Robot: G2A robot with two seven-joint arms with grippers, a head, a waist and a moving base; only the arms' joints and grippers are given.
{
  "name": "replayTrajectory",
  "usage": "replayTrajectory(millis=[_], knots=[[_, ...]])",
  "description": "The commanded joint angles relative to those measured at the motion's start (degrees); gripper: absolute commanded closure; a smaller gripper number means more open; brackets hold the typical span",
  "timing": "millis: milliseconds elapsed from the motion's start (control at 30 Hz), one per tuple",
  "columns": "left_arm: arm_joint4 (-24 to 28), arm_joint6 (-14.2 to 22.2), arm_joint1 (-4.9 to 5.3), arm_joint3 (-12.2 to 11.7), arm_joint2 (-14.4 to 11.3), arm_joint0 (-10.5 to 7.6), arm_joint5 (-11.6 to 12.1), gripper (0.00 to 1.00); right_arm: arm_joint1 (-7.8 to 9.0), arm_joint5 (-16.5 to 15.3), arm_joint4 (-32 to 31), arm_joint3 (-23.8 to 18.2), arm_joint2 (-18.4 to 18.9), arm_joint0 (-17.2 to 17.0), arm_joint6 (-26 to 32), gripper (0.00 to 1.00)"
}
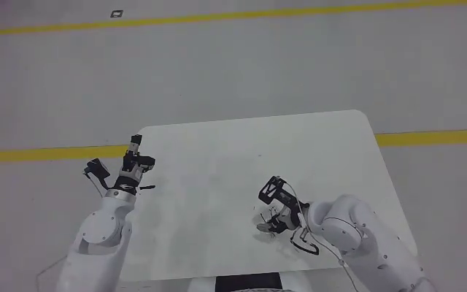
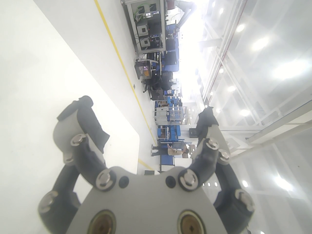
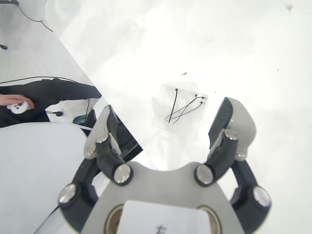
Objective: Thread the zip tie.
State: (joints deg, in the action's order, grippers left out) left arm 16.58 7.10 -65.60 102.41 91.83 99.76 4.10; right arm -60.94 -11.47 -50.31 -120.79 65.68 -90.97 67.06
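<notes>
Right wrist view: zip ties (image 3: 172,105) beyond parted jaws, not touching.

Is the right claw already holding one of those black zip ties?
No, the right gripper is open, and the four zip ties lie on a clear sheet beyond its fingers.

Table (image 3: 170,25): white, smooth, mostly matt, faint scuffs. Zip ties (image 3: 173,105): thin black plastic, on a clear glossy plastic sheet (image 3: 195,120) (bag or flat sheet, can't tell). Right gripper (image 3: 168,109): brushed grey metal plate, matt black plastic links, shiny screws; pads (image 3: 219,116) black, ribbed, rubbery-looking. Left gripper (image 2: 143,108): same metal and black plastic.
</notes>
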Motion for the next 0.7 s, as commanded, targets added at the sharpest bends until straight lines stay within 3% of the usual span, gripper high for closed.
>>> replayTrajectory(millis=[0, 233, 667], knots=[[0.00, 0.00, 0.00, 0.00, 0.00, 0.00, 0.00, 0.00, 0.00, 1.68, 1.18, -0.64, -0.22, 0.33, 1.97, 0.00], [0.00, 0.00, 0.00, 0.00, 0.00, 0.00, 0.00, 0.00, 0.11, 5.99, 5.88, -1.49, -0.79, 2.44, 9.08, 0.00], [0.00, 0.00, 0.00, 0.00, 0.00, 0.00, 0.00, 0.00, 0.07, 5.98, 5.81, -1.36, -1.41, 2.30, 7.84, 0.00]])
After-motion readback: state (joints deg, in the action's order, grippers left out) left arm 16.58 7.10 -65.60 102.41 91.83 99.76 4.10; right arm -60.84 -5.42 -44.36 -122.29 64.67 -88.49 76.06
